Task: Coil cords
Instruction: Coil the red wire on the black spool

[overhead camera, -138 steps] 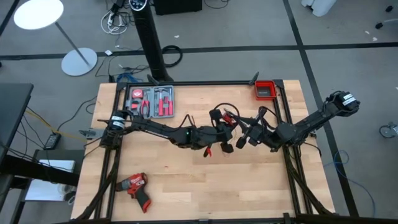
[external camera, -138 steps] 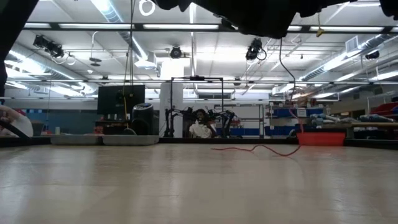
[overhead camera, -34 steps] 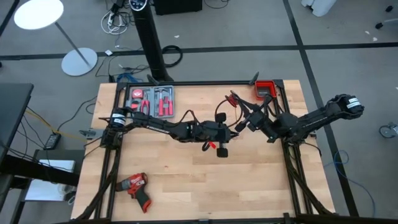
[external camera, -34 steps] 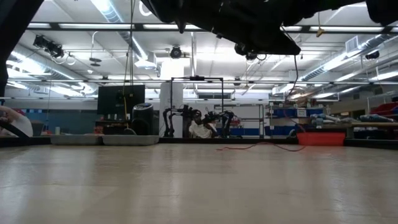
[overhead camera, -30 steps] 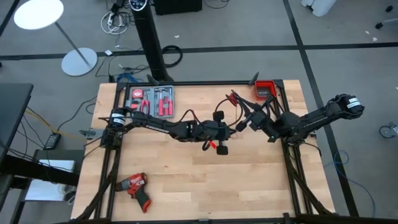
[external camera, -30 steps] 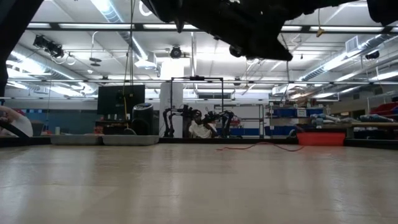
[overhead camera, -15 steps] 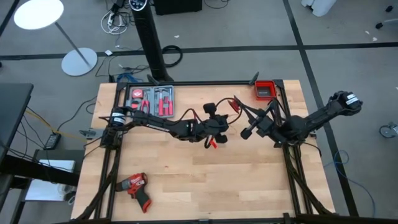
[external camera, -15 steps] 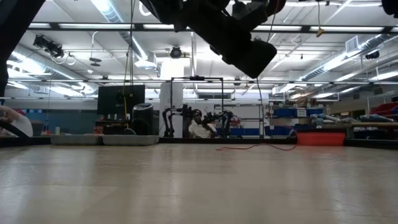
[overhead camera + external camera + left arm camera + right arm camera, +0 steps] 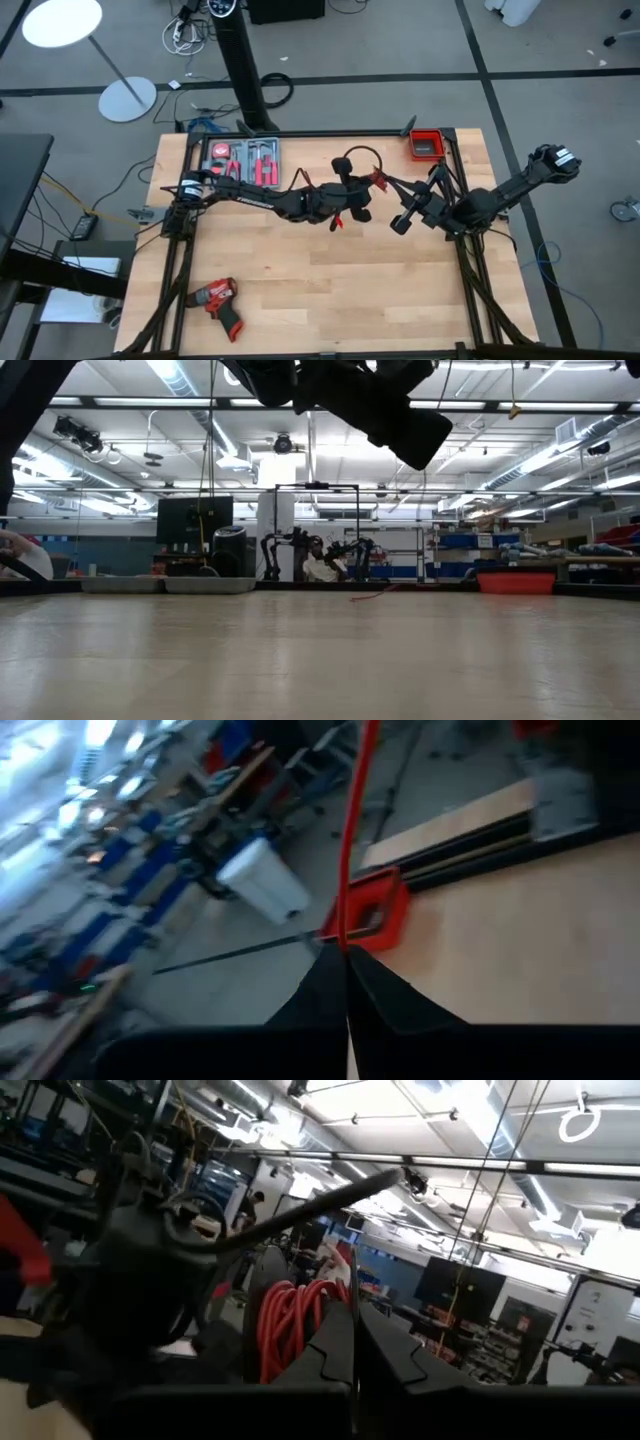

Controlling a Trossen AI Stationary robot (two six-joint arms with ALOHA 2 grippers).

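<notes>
The thin red wire (image 9: 375, 180) is bunched between my two grippers above the middle of the table. My left gripper (image 9: 362, 197) reaches in from the left and is shut on one strand of it (image 9: 347, 910). My right gripper (image 9: 388, 188) reaches in from the right and is shut beside a coil of several red loops (image 9: 295, 1320). A short red piece (image 9: 370, 597) lies on the table far back in the low view. I cannot tell the black task cable from the arms' own cables. My left gripper pinches a single strand of the red wire (image 9: 345, 938) between its two fingertips. The strand runs straight on from the tips, drawn taut, out of the wrist view. It is lifted clear of the table there. My right gripper is shut at one side of the red coil (image 9: 338, 1295); its own fingers (image 9: 385, 1350) hide the place of contact. The loops stand up beyond the fingertips, clear of the table.
A tray of red-handled hand tools (image 9: 242, 162) lies at the far left. A red bin (image 9: 426, 145) stands at the far right and also shows in the left wrist view (image 9: 375, 915). A red drill (image 9: 218, 303) lies near the front left.
My left gripper has gone toward the table's far edge and turned. My right gripper has risen. The long red stretch that lay on the table in the low view has been drawn up; only a short piece stays there.
</notes>
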